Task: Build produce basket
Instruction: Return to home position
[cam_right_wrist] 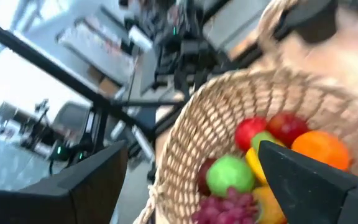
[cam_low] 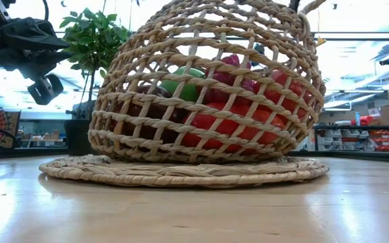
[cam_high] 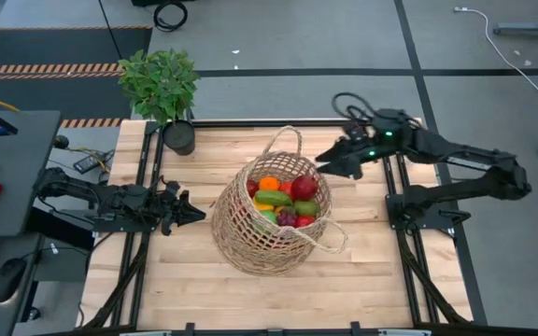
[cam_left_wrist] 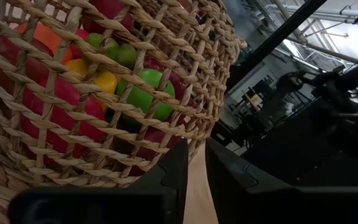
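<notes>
The wicker basket [cam_high: 234, 238] stands near the middle of the wooden table [cam_high: 157, 289], and the produce [cam_high: 286, 201] is heaped inside it. An orange [cam_high: 269, 184] lies beside a red apple [cam_high: 304, 187] on the far side of the pile. A green apple [cam_high: 305, 208] and purple grapes [cam_high: 288, 219] lie nearer the front, with yellow and green pieces packed between them. No fruit lies on the boards around the basket.

My right gripper [cam_high: 322, 161] hangs just beside the basket's far right rim. Its fingers are spread wide with nothing between them, and from that wrist I look down past them onto the orange [cam_right_wrist: 321, 149], the green apple [cam_right_wrist: 230, 175] and the grapes [cam_right_wrist: 225, 208].

My left gripper [cam_high: 196, 213] sits low on the basket's left side, pointing at the woven wall [cam_left_wrist: 17, 168], near it but not touching. Its fingers [cam_left_wrist: 176, 171] are drawn almost together, with only a thin strip of table showing between them, and they hold nothing.

A leafy potted plant [cam_high: 160, 82] stands at the table's far left corner, well apart from the basket.
</notes>
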Controlling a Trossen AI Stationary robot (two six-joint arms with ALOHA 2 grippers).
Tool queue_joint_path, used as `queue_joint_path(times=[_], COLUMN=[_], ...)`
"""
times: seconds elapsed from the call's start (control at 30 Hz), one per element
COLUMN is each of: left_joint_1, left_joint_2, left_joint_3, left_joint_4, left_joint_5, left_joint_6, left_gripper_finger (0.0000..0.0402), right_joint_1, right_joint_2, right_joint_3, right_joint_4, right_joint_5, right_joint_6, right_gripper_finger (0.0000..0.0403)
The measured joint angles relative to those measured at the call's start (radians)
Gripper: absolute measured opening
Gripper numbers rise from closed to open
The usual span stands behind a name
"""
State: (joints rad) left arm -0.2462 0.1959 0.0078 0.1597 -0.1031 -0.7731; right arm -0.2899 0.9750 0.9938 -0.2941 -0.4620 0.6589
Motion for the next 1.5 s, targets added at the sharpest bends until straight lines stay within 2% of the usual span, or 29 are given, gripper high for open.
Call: queue_joint_path(times=[0.13,0.47,0.63,0.83,1.0,1.33,1.5], left_joint_1=[0.000,0.000,0.000,0.000,0.000,0.000,0.000], left_joint_2=[0.000,0.000,0.000,0.000,0.000,0.000,0.000], left_joint_3=[0.000,0.000,0.000,0.000,0.000,0.000,0.000], left_joint_4=[0.000,0.000,0.000,0.000,0.000,0.000,0.000], left_joint_5=[0.000,0.000,0.000,0.000,0.000,0.000,0.000], left_joint_6=[0.000,0.000,0.000,0.000,0.000,0.000,0.000], left_gripper_finger=[0.0059,0.0063,0.0060,0.0059,0.0063,0.0060,0.0063], right_joint_1=[-0.006,0.043,0.093,0.139,0.151,0.151,0.151], right_joint_2=[-0.123,-0.370,-0.461,-0.550,-0.644,-0.868,-0.908], right_joint_3=[-0.106,-0.500,-0.633,-0.724,-0.748,-0.751,-0.821], right_joint_4=[0.103,0.572,0.659,0.665,0.644,0.407,0.431], right_joint_5=[0.099,0.282,0.403,0.491,0.497,0.551,0.563], right_joint_6=[0.028,0.260,0.297,0.336,0.335,0.330,0.368], right_gripper_finger=[0.0362,0.0359,0.0359,0.0359,0.0359,0.0359,0.0359])
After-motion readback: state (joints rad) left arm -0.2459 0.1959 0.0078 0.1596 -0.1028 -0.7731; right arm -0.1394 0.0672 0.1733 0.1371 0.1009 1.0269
